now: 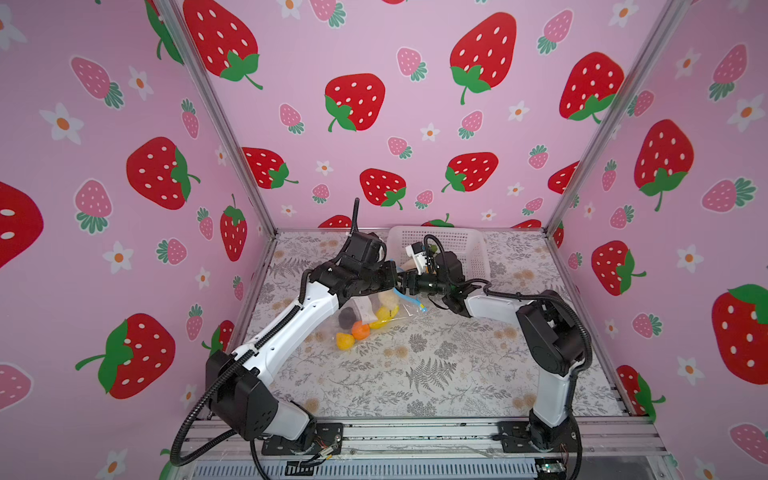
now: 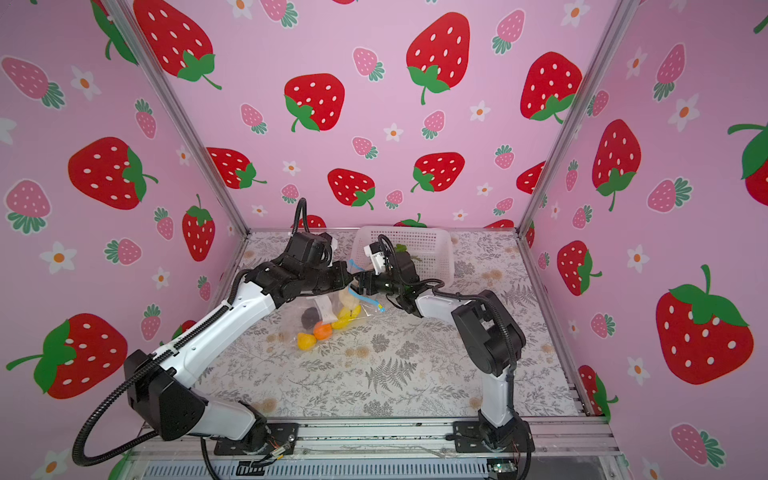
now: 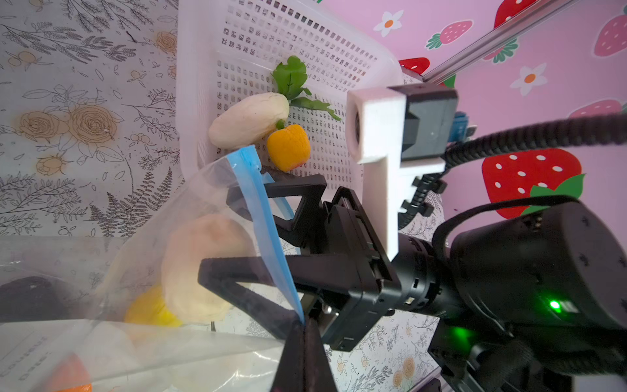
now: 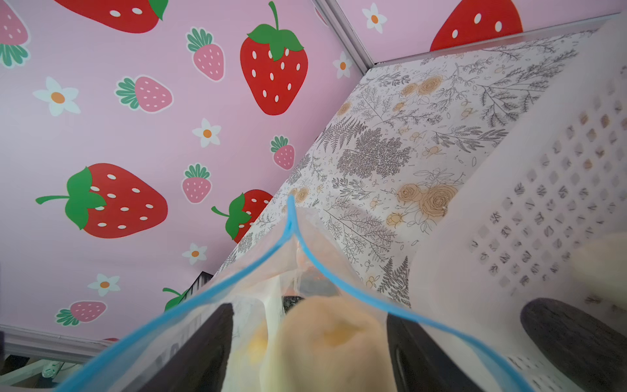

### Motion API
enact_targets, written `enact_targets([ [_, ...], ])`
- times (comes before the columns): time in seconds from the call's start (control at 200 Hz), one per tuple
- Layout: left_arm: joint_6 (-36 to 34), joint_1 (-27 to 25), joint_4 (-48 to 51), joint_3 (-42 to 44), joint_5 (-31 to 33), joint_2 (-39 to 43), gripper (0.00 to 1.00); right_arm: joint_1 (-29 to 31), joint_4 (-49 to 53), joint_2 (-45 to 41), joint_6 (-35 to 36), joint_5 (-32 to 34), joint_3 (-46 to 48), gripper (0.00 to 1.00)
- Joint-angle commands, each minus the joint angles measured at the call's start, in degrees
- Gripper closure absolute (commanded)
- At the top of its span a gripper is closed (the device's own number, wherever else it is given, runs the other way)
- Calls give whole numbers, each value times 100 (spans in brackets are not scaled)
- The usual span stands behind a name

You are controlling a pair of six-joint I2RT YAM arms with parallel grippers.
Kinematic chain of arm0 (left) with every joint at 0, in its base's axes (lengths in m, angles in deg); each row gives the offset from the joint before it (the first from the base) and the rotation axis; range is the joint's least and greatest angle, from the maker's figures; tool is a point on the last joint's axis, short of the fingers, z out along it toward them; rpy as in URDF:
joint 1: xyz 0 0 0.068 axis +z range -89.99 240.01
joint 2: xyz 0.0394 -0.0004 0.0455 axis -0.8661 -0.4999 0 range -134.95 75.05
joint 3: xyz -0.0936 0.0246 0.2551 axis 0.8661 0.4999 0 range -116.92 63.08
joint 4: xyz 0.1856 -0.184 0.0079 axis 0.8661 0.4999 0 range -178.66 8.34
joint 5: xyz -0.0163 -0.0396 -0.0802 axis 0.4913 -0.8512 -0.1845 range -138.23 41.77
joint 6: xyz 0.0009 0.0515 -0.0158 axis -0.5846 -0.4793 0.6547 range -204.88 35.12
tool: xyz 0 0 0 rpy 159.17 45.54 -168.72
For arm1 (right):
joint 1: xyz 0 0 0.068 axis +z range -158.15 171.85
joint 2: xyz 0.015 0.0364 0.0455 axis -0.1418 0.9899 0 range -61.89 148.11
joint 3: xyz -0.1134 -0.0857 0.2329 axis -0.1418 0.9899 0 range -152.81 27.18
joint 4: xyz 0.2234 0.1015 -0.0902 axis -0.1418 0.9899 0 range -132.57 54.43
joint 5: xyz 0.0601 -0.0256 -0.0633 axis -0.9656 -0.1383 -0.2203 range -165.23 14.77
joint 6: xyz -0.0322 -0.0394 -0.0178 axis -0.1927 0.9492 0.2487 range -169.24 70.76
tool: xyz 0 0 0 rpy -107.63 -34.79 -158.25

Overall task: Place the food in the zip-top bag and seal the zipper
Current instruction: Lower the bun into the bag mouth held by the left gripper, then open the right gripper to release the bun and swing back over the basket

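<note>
The clear zip-top bag (image 1: 374, 311) lies mid-table in both top views, its mouth lifted toward the basket. Through the plastic show yellow (image 1: 345, 340), orange (image 1: 360, 330) and dark purple (image 1: 346, 318) food. My left gripper (image 3: 303, 334) is shut on the blue zipper (image 3: 268, 230) at the mouth's edge. My right gripper (image 4: 308, 314) is open, both fingers (image 4: 203, 349) inside the mouth. A beige food piece (image 4: 322, 349) sits loose between them. In the left wrist view the same beige piece (image 3: 203, 264) rests inside the bag.
Just behind the grippers stands a white perforated basket (image 1: 457, 245) by the back wall. It holds a white radish with green leaves (image 3: 249, 118) and a small orange pepper (image 3: 288, 146). Pink strawberry walls close off three sides.
</note>
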Motion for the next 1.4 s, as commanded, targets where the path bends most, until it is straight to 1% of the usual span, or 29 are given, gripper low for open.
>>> enact_targets([
  [0.0, 34, -37, -98, -155, -25, 60, 100, 66, 103, 115, -35, 103, -195, 23],
  [0.135, 26, -36, -90, -151, -17, 69, 100, 76, 141, 119, -32, 105, -243, 23],
  [0.47, 8, -28, -63, -124, 26, 84, 100, 76, 253, -71, 67, -13, -267, 31],
  [0.655, -16, -7, -28, -92, 100, 140, 100, 61, 600, -400, 281, 8, -272, 33],
  [0.805, -18, 50, -44, 14, 145, 191, 100, 15, 1193, -673, 614, 250, -366, 32],
  [1.005, -2, 111, -54, 180, 147, 302, 100, -103, 1556, -986, 767, 417, -399, 31],
  [1.075, -1, 136, -45, 222, 143, 332, 100, -180, 1864, -1106, 976, 559, -456, 31],
  [1.225, -6, 168, -46, 262, 149, 368, 100, -473, 2679, -1232, 1661, 947, -679, 32],
  [1.395, -53, 207, 3, 206, 105, 352, 100, -937, 3732, -900, 2440, 1074, -1267, 32],
])
